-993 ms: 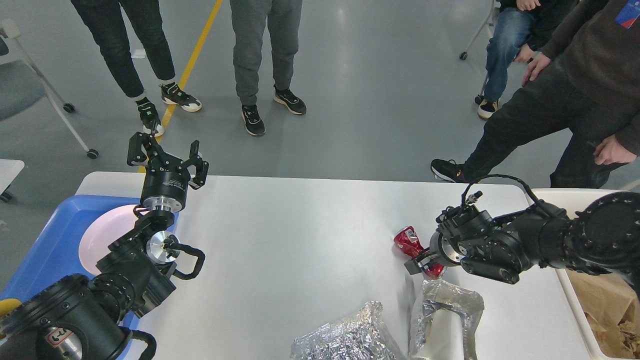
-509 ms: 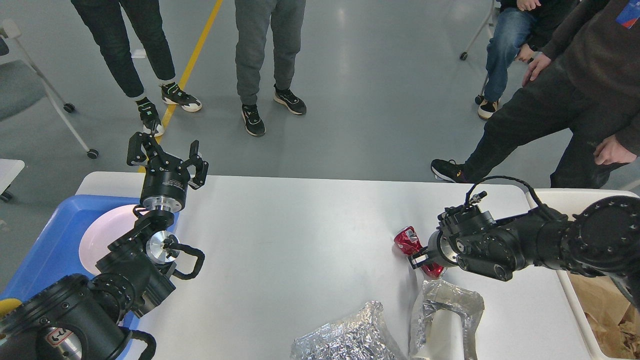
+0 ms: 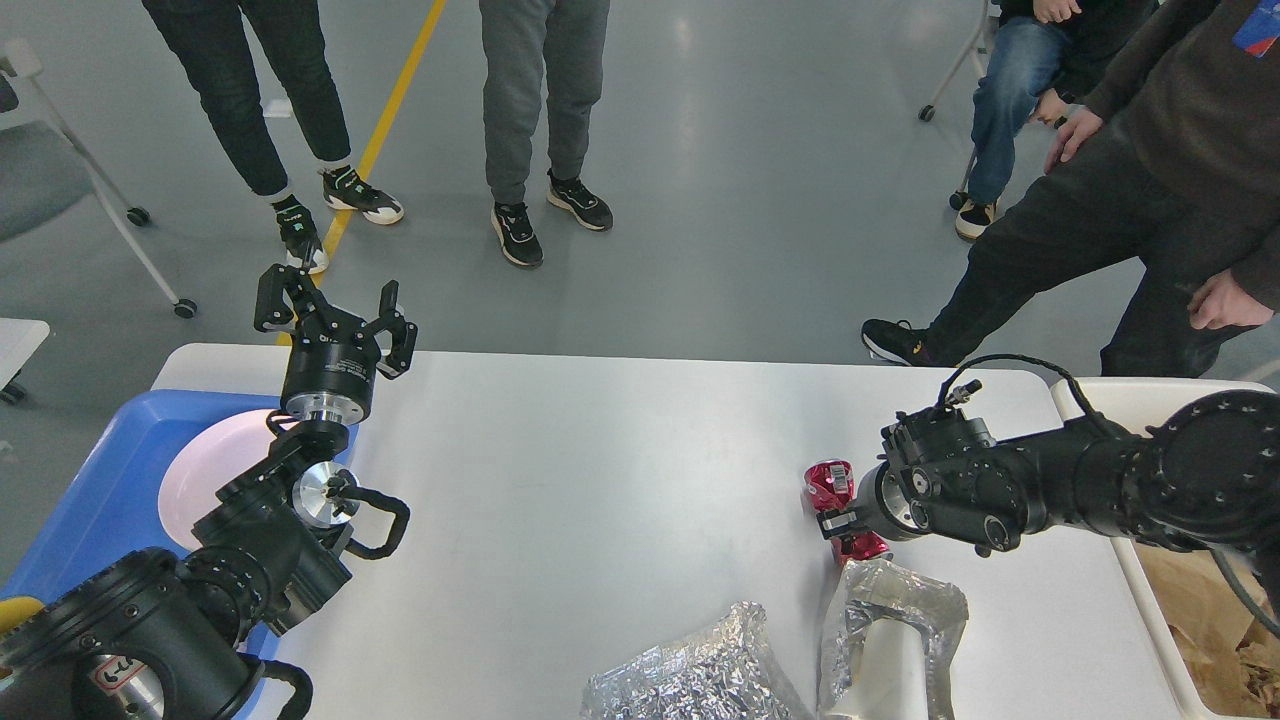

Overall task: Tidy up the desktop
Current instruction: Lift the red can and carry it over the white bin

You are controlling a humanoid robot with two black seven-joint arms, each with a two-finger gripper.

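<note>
The white desktop [image 3: 600, 480] fills the middle of the head view. A crushed red can [image 3: 829, 481] lies on it at the right. My right gripper [image 3: 838, 515] comes in from the right and is closed across the can's middle; one finger [image 3: 831, 522] shows in front of it, and the other is hidden behind the can. My left gripper [image 3: 335, 310] is open and empty, held up above the desktop's far left corner.
A crumpled foil lump [image 3: 690, 670] and a foil wrapper around something white [image 3: 890, 630] lie at the near edge. A blue tray [image 3: 90, 500] with a pink plate [image 3: 205, 465] sits left. A cream bin [image 3: 1130, 395] with brown paper stands right. People stand beyond the far edge.
My right gripper has shifted slightly right and closed in on the red can, which turned more upright and moved a little right. The left arm has not moved.
</note>
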